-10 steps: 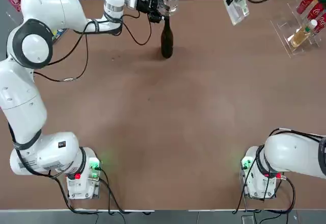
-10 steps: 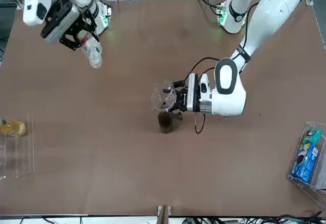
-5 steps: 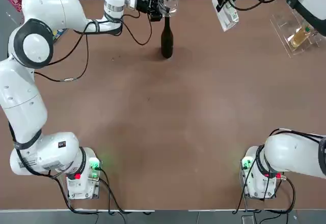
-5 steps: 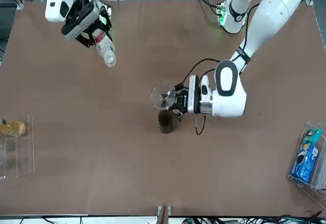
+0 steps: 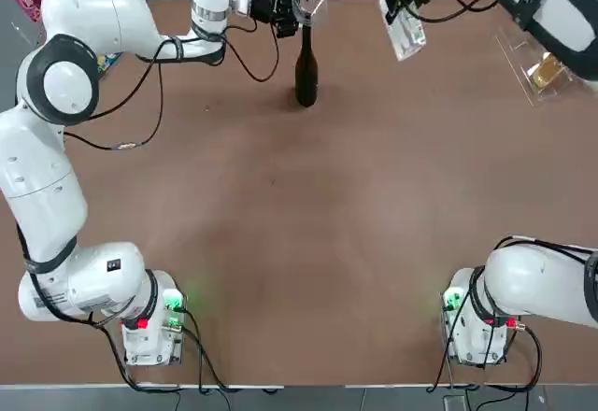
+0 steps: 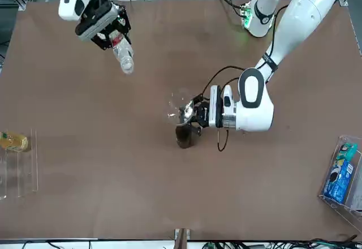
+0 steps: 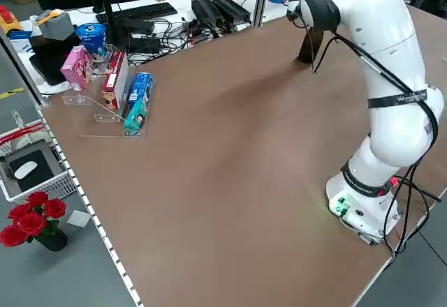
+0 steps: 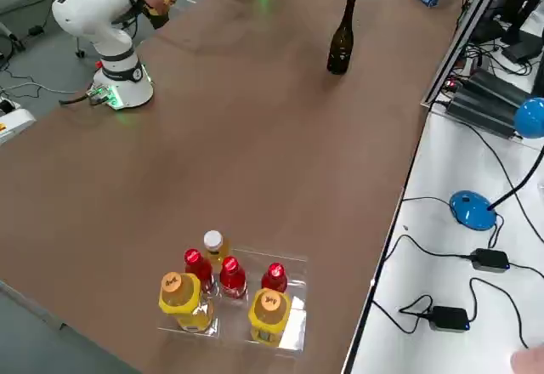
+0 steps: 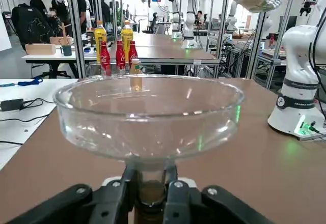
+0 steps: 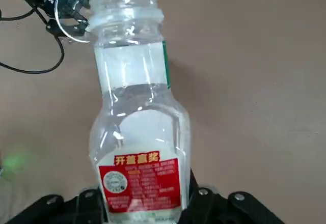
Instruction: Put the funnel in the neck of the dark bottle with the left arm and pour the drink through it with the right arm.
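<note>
Your left gripper (image 9: 150,196) was out at the far side of the surface (image 5: 308,224), its fingers (image 9: 117,198) clamped on the narrow stem of the funnel (image 9: 147,114). In the left wrist view the funnel sat upright, its wide clear bowl above the fingers and its stem going down into the mouth of the dark bottle (image 5: 306,70). That bottle stood upright on the surface, well away from both arm bases, and in the front view the funnel's glassy rim (image 6: 180,108) showed just above the bottle top. Your right gripper (image 6: 104,29) hung in the air to the robot's right of the dark bottle, well apart from it, with its fingers closed around the lower body of the drink (image 10: 137,132). You could see in the right wrist view that the drink was a clear bottle with a red label near the fingers, a green strip along one side, clear liquid inside and no cap on its threaded neck. In the front view the drink (image 6: 123,56) was tilted, its rounded base pointing down and toward the dark bottle, though not over the funnel. Near the table edge on the robot's right, a clear tray (image 8: 289,323) held red and yellow bottles (image 8: 225,293).
</note>
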Controlling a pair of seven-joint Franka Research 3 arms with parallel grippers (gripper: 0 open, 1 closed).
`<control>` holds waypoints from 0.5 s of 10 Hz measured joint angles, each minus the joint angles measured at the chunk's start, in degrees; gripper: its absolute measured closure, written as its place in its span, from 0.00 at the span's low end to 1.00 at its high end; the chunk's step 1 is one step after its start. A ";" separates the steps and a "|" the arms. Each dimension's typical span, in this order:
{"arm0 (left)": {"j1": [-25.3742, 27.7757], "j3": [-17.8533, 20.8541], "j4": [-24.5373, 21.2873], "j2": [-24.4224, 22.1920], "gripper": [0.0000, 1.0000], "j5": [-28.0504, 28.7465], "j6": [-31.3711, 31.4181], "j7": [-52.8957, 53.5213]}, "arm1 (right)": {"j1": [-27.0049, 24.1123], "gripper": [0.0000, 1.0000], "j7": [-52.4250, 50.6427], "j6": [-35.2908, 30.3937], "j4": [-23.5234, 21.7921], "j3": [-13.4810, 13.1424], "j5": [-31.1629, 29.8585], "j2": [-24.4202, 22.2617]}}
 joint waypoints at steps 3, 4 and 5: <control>-0.02 0.00 0.00 0.01 0.75 -0.19 0.19 -0.08 | 0.04 0.47 8.46 3.00 -0.11 5.30 -3.87 1.89; -0.02 0.00 0.00 0.04 0.75 -0.50 0.38 -0.08 | 0.05 0.47 11.57 4.42 -0.05 7.34 -5.71 3.19; -0.03 0.00 0.00 0.11 0.75 -0.76 0.43 -0.08 | 0.06 0.47 14.99 5.52 0.38 9.35 -8.39 4.88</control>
